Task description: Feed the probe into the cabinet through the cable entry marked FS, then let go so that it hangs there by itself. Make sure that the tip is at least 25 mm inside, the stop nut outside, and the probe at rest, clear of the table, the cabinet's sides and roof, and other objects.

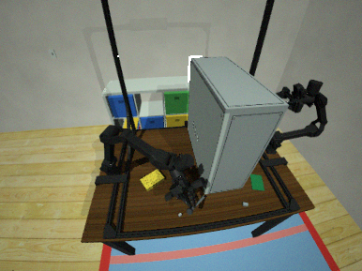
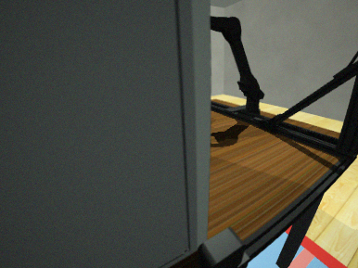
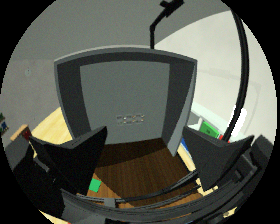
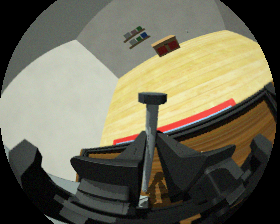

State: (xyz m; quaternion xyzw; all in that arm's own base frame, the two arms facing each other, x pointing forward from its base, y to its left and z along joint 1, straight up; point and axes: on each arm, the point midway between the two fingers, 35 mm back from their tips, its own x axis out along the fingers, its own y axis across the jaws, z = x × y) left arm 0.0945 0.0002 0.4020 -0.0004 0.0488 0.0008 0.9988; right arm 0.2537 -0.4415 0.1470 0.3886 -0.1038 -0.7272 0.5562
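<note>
The grey cabinet (image 1: pixel 234 135) (image 2: pixel 93 120) (image 3: pixel 130 95) stands in the middle of the table (image 1: pixel 155 215). A row of small cable entries (image 3: pixel 130 119) shows on its face in the left wrist view; I cannot read their labels. My right gripper (image 1: pixel 189 197) (image 4: pixel 150 134) is shut on the probe (image 4: pixel 150 120), a grey rod with a flat dark head. It holds the probe low over the table by the cabinet's near left corner. My left gripper (image 1: pixel 285 93) (image 3: pixel 146 130) is open and empty, raised in the air on the cabinet's other side.
A yellow block (image 1: pixel 152 179) lies left of the right gripper. A green square (image 1: pixel 257 182) (image 3: pixel 94 186) and two small white bits (image 1: pixel 245 204) (image 1: pixel 180 214) lie on the table. A shelf of coloured bins (image 1: pixel 141 107) stands behind. Black frame poles (image 1: pixel 113 55) rise at the back.
</note>
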